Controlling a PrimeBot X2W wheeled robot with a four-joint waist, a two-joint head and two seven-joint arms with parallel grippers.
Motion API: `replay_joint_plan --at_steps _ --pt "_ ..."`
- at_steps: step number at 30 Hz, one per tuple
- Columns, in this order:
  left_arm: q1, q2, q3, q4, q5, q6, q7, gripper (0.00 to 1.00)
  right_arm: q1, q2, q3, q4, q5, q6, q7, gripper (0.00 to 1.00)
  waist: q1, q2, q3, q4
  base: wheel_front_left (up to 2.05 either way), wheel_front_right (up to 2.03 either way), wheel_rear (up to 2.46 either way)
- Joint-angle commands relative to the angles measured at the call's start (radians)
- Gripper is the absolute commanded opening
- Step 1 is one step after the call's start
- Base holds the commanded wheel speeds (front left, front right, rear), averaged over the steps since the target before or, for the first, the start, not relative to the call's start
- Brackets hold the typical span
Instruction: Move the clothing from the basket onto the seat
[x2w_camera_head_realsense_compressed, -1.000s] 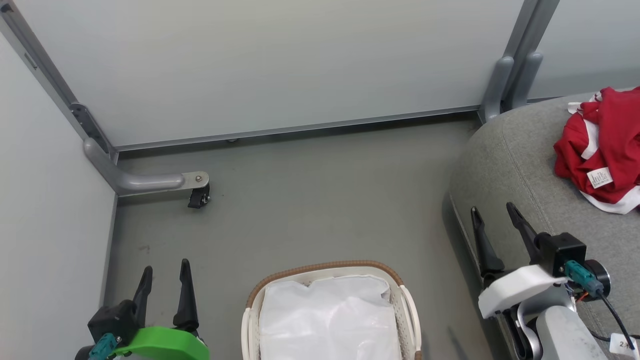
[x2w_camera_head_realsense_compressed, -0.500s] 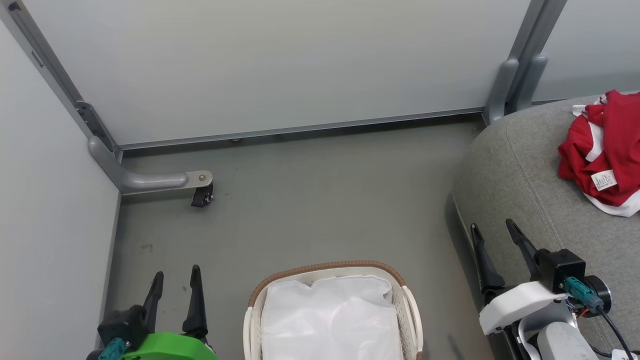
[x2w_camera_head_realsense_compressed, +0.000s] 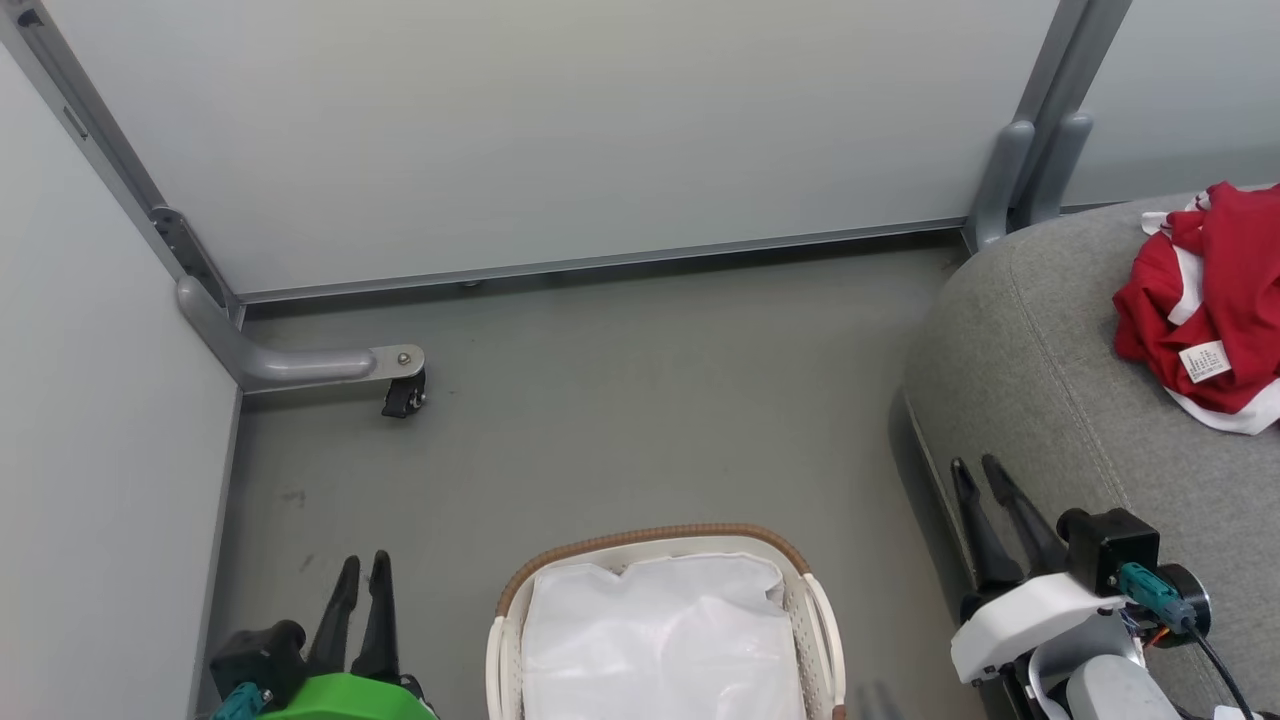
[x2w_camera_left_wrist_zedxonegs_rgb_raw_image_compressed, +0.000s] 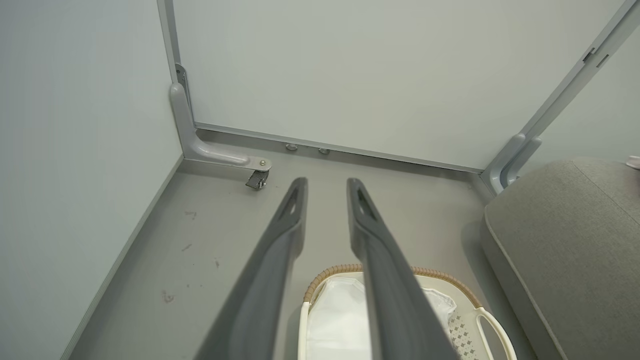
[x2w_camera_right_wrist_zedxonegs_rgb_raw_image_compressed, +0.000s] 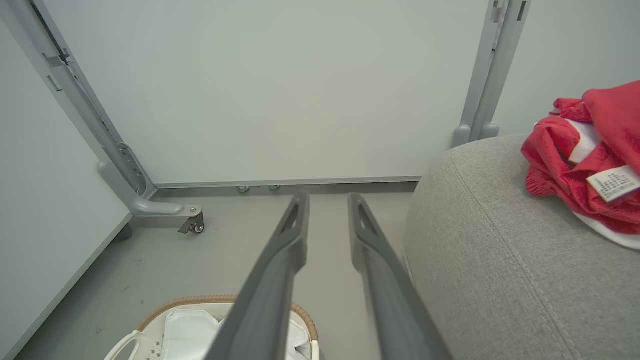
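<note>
The red clothing (x2w_camera_head_realsense_compressed: 1215, 290) with white trim and a small label lies bunched on the grey seat (x2w_camera_head_realsense_compressed: 1040, 380) at the right; it also shows in the right wrist view (x2w_camera_right_wrist_zedxonegs_rgb_raw_image_compressed: 565, 160). The white basket (x2w_camera_head_realsense_compressed: 650, 535) with a brown woven rim stands on the floor at bottom centre, and its white liner (x2w_camera_head_realsense_compressed: 660, 640) is the one thing seen inside it. My left gripper (x2w_camera_head_realsense_compressed: 365, 558) hangs over the floor left of the basket, fingers narrowly apart and holding nothing (x2w_camera_left_wrist_zedxonegs_rgb_raw_image_compressed: 326, 182). My right gripper (x2w_camera_head_realsense_compressed: 974, 461) is beside the seat's front edge, also narrowly apart and holding nothing (x2w_camera_right_wrist_zedxonegs_rgb_raw_image_compressed: 327, 196).
Pale partition panels wall in the grey floor at the back and left. A metal foot with a black caster (x2w_camera_head_realsense_compressed: 400, 390) juts out at the back left. A grey post (x2w_camera_head_realsense_compressed: 1010, 170) stands at the back right, behind the seat.
Both grippers' fingers have drawn much closer together. Both arms have pulled back a little toward the bottom of the head view. The clothing and the basket have not moved.
</note>
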Motion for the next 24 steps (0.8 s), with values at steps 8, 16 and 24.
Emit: replay_joint_plan --at_steps 8,16,24 --pt "-0.014 0.001 0.025 -0.020 -0.145 -0.002 0.044 0.00 -0.007 -0.002 -0.021 -0.009 0.166 0.000 0.048 0.00 0.0000 0.0000 -0.003 -0.004 0.00 0.00 0.00" --pt "-0.024 0.001 0.045 -0.035 -0.268 -0.003 0.081 0.00 -0.001 -0.003 -0.030 -0.023 0.311 0.000 0.082 0.00 0.0000 0.0000 -0.005 -0.007 0.00 0.00 0.00" --pt "-0.035 0.001 0.064 -0.048 -0.384 -0.005 0.115 0.00 0.002 -0.003 -0.042 -0.033 0.446 0.000 0.116 0.00 0.0000 0.0000 -0.008 -0.010 0.00 0.00 0.00"
